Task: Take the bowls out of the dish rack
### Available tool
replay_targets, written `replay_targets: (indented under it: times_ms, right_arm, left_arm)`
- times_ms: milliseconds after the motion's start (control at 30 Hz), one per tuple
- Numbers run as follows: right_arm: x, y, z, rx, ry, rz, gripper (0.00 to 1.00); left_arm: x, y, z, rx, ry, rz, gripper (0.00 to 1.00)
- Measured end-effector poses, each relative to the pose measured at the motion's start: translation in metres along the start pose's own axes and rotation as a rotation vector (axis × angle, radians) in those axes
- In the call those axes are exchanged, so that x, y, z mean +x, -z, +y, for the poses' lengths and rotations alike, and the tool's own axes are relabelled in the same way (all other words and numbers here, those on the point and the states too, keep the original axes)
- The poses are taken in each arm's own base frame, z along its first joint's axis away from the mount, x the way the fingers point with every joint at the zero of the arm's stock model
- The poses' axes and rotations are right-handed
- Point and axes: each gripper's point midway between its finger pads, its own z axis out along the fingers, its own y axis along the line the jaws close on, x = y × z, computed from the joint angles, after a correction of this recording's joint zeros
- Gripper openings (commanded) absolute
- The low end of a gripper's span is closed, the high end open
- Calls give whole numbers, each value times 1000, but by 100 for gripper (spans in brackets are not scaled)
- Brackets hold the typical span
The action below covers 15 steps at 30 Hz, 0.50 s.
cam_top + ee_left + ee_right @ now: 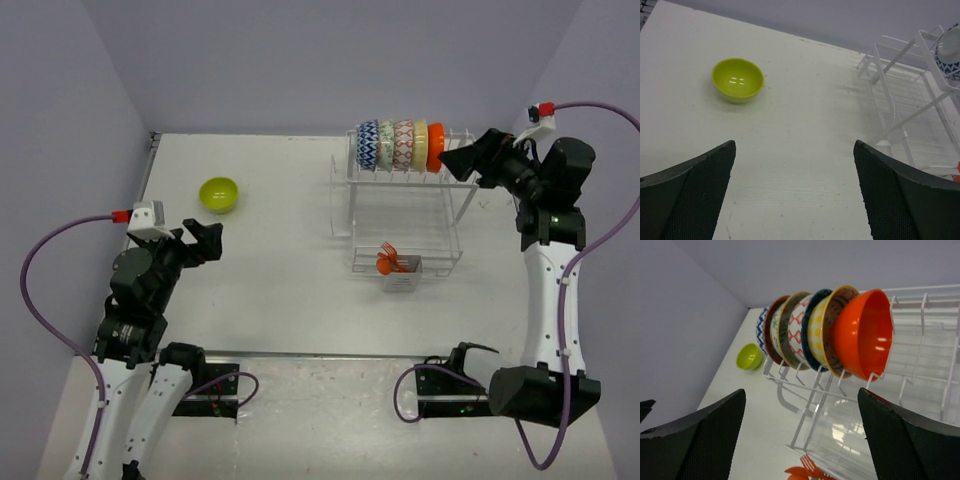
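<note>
Pale surface beneath the dish rack (404,173); my right jaws, spread wide and seemingly not yet touching, should squarely straddle the rim of the orange bowl (862,332), then lift.

The left arm (135,290) and right arm (545,290) have white lower links and black joints. A purple cable (28,280) with a red plug (120,216) reaches each white wrist camera (150,218). The fingers (695,195) are black, mesh-textured wedges.

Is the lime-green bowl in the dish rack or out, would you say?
Out: the lime-green bowl sits upright on the table, apart from the dish rack.
</note>
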Motion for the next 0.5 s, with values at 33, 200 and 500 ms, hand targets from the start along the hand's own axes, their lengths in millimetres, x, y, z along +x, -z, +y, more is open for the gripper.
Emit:
replay_targets:
  times_ms: [33,200,500]
  right_arm:
    - [-1,-2,-1,-17,-4,-6,92]
    - [11,-7,-17,-97,-59,-21,87]
    - [4,-24,-22,-189,-83,-27,57]
  left_arm:
    - [2,-1,1,-9,-4,10,100]
    - [14,-4,-1,1,-17,46,100]
    - [13,-2,-5,22,-18,40,100]
